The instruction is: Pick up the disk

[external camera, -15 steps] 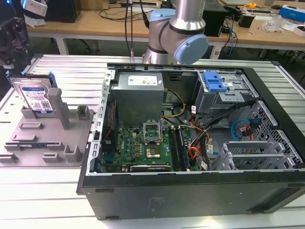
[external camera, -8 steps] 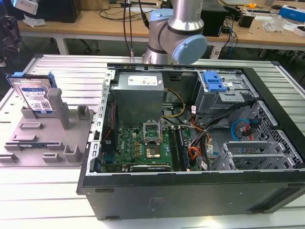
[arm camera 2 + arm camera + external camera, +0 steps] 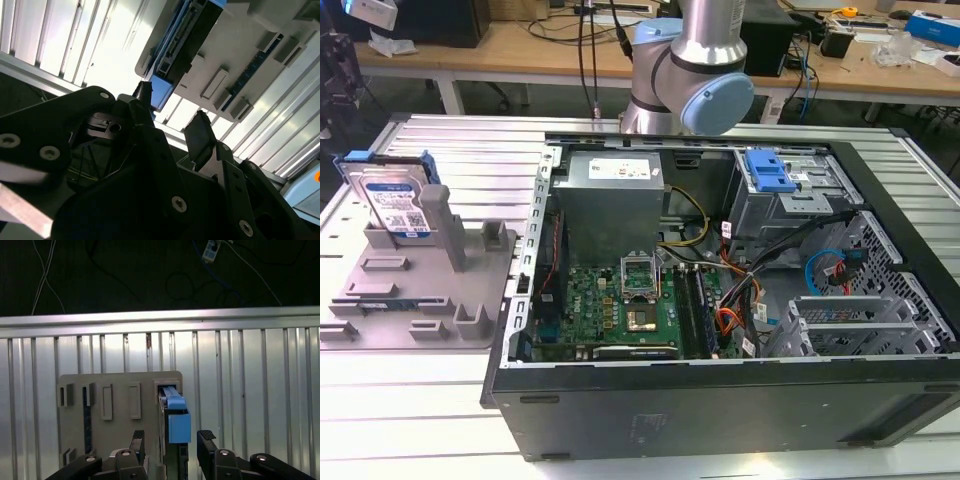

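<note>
One gripper [image 3: 171, 439] hung over the disk [image 3: 177, 421] with its jaws spread and nothing between them. Its dark fingers [image 3: 206, 441] stood on either side of the drive's blue-railed edge as seen in the first wrist view, and were apart from it.

The disk [image 3: 390, 200] stood on edge in a slot of the grey holder [image 3: 470, 262], on the ribbed metal table [image 3: 420, 400] at the exterior view's left, beside the opened computer case [image 3: 720, 410]. In the second wrist view, the open gripper [image 3: 172, 105] pointed toward the same holder [image 3: 250, 45].

The step in hand was judged to be the approach, with the grasp not yet made. A grasp would call for a straight descent that keeps the drive centred between the pads. The pads would then close on its broad faces, clear of the holder's posts.
</note>
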